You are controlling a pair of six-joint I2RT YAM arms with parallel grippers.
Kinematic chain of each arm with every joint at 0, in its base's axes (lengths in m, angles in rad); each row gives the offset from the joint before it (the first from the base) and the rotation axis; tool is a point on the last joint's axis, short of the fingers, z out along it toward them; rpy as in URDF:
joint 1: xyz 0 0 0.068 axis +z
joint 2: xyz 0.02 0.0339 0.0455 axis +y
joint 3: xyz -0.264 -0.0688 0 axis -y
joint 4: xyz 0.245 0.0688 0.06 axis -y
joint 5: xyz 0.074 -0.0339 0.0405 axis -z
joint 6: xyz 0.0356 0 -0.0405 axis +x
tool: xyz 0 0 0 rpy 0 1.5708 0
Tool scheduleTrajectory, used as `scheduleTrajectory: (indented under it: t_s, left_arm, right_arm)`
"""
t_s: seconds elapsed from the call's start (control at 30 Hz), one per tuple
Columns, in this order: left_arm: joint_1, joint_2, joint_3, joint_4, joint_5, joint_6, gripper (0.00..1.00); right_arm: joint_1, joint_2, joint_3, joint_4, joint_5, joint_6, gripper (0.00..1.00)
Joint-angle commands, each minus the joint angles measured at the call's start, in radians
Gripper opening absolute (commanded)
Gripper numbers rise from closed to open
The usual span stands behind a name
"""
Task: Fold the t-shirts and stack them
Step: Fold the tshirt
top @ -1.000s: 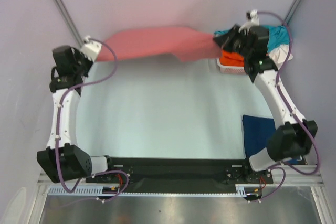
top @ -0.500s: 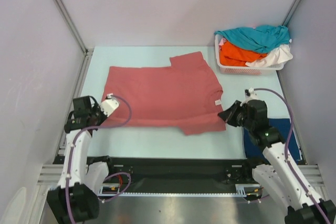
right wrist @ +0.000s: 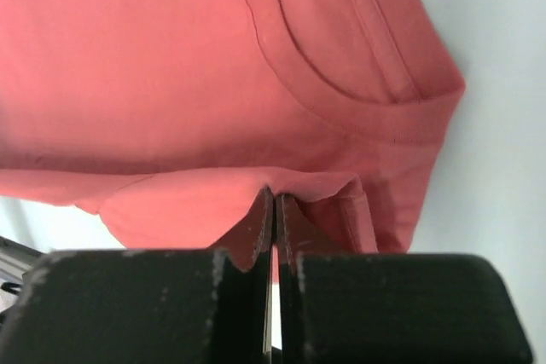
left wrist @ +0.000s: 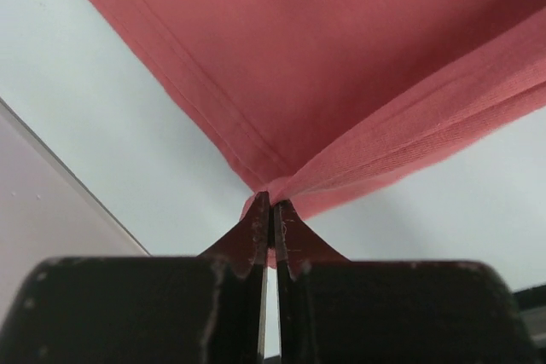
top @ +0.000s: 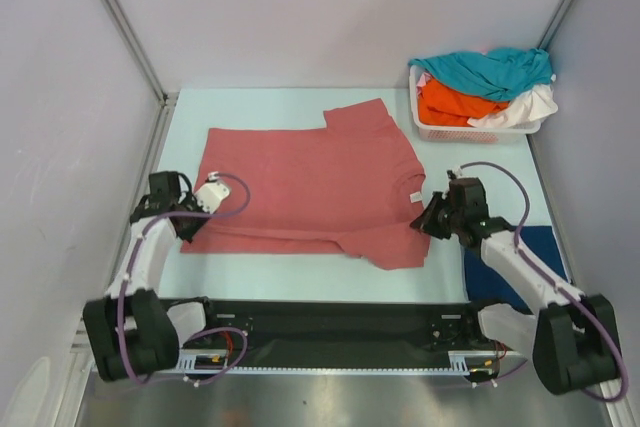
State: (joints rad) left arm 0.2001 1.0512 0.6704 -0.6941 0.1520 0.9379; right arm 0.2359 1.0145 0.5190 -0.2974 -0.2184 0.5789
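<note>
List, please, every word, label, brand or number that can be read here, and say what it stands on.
No text can be read in any view.
The small pale neck tag on the salmon-red t-shirt is too small to read.
The white lattice basket shows no lettering.

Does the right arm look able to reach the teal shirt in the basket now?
Likely yes, once freed: only bare table lies between it and the basket, but its jaws are clamped on the salmon shirt.
</note>
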Motion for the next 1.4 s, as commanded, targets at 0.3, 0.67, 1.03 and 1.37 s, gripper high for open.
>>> scheduleTrajectory:
  t_s: [0.3,0.67,1.03,1.37]
  left_arm:
    - [-0.067,0.305,0.179,0.238,-0.04,-0.142,0.05]
    - [-0.085,0.429,0.23,0.304,-0.1,-0.157,0.08]
    - [-0.071,0.425,0.39,0.309,-0.273,-0.369,0.7]
    - [-0.091,0.152,0.068,0.22,-0.122,-0.044,0.7]
  right_arm:
    - [-0.092,0.399,0.271,0.21,-0.039,-0.154,0.0]
    - [-0.118,0.561,0.365,0.224,-0.07,-0.171,0.0]
    - [-0.115,0.491,0.487,-0.049,0.217,-0.153,0.63]
    - [-0.043,0.247,0.228,-0.161,0.271,-0.024,0.61]
